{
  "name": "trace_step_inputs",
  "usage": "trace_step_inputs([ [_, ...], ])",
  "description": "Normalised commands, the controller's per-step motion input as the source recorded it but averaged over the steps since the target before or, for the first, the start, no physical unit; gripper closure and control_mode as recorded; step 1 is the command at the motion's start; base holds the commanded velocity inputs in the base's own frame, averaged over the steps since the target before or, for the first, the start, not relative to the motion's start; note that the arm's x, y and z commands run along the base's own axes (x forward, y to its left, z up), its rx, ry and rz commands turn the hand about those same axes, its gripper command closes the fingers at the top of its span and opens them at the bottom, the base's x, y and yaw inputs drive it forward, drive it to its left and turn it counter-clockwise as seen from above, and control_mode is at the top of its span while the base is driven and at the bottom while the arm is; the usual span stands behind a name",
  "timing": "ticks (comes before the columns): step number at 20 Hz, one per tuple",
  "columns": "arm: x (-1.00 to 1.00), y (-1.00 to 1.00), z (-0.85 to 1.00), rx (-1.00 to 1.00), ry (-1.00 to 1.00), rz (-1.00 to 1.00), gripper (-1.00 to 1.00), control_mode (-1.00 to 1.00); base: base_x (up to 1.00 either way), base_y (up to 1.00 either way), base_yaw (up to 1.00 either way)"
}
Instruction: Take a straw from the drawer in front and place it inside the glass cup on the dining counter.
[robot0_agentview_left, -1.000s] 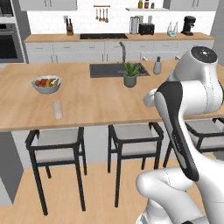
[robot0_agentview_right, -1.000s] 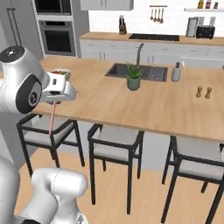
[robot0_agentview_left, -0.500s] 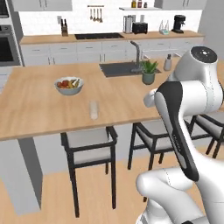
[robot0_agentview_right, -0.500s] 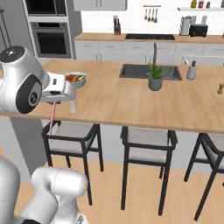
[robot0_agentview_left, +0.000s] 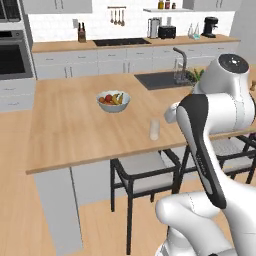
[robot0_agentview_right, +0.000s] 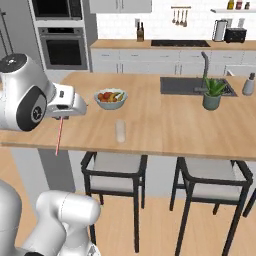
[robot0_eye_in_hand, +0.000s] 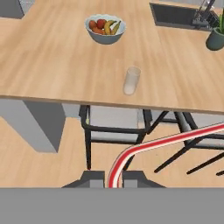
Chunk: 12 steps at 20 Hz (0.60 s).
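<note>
My gripper (robot0_agentview_right: 61, 118) is shut on the straw (robot0_agentview_right: 58, 137), a thin red-pink stick that hangs straight down from the hand, in front of the dining counter's near left edge. In the hand view the straw (robot0_eye_in_hand: 144, 148) rises between the dark fingertips (robot0_eye_in_hand: 93, 178) and bends off to the right. The glass cup (robot0_eye_in_hand: 131, 80) stands upright near the front edge of the light-wood dining counter (robot0_eye_in_hand: 52, 70), ahead of the hand and apart from it. From the right base view the glass cup (robot0_agentview_left: 155, 129) (robot0_agentview_right: 120, 131) stands right of the hand. The drawer is out of view.
A blue-white fruit bowl (robot0_agentview_left: 113, 100) sits farther back on the counter. Black stools (robot0_agentview_right: 116, 170) stand under its front edge. A sink (robot0_agentview_right: 192, 86) and potted plant (robot0_agentview_right: 212, 95) lie to the right. The wall counter with hob (robot0_agentview_left: 122, 42) and an oven (robot0_agentview_right: 62, 47) stand behind.
The base has driven left along the counter, so the whole scene has shifted right and its left end has come into view. The gripper still holds the straw the same way.
</note>
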Motion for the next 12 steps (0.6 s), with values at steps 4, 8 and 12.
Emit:
trace_step_inputs([
  [4, 0.00, 0.00, 0.00, 0.00, 0.00, 0.00, 1.00, 1.00, 0.83, 0.50, 0.02],
  [8, 0.00, 0.00, 0.00, 0.00, 0.00, 0.00, 1.00, 1.00, 0.97, 0.24, 0.03],
  [12, 0.00, 0.00, 0.00, 0.00, 0.00, 0.00, 1.00, 1.00, 0.97, 0.00, 0.00],
])
